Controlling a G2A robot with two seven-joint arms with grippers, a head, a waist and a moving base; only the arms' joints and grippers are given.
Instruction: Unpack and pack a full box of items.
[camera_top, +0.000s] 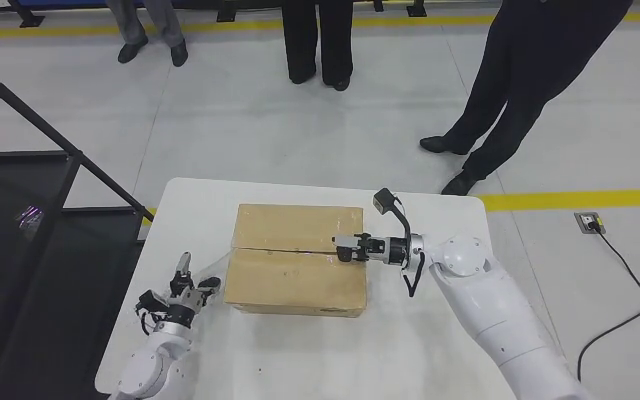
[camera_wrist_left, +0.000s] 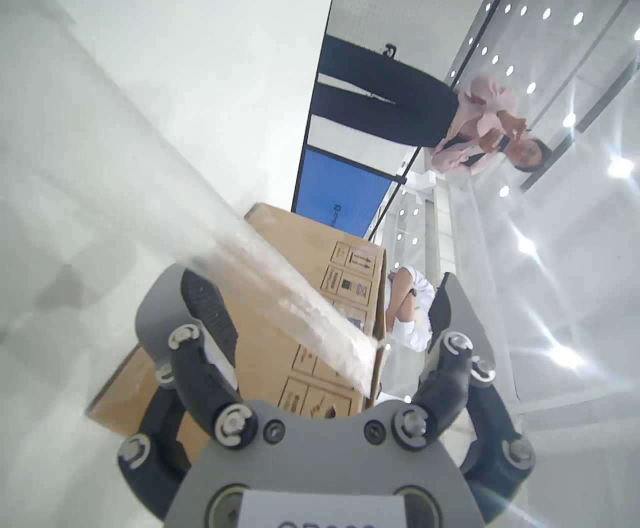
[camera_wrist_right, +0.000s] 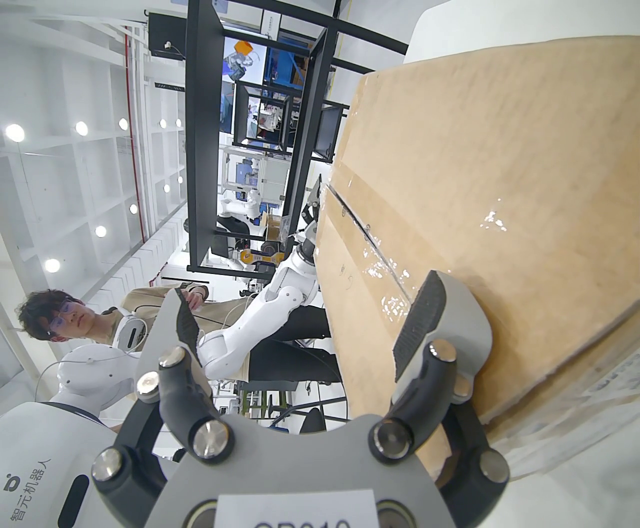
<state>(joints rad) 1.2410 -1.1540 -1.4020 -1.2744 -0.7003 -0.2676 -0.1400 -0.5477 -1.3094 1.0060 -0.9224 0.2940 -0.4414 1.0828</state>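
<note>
Keeping the right gripper wide open and empty, slip one finger into the centre seam of the box and pry gently.

Your robot's arms are shelled in glossy white, and a black cable loops beside the right wrist. The left end effector and right end effector match: grey base plate, black links pinned with silver screws, grey fingers, ribbed black pads, white label.
</note>
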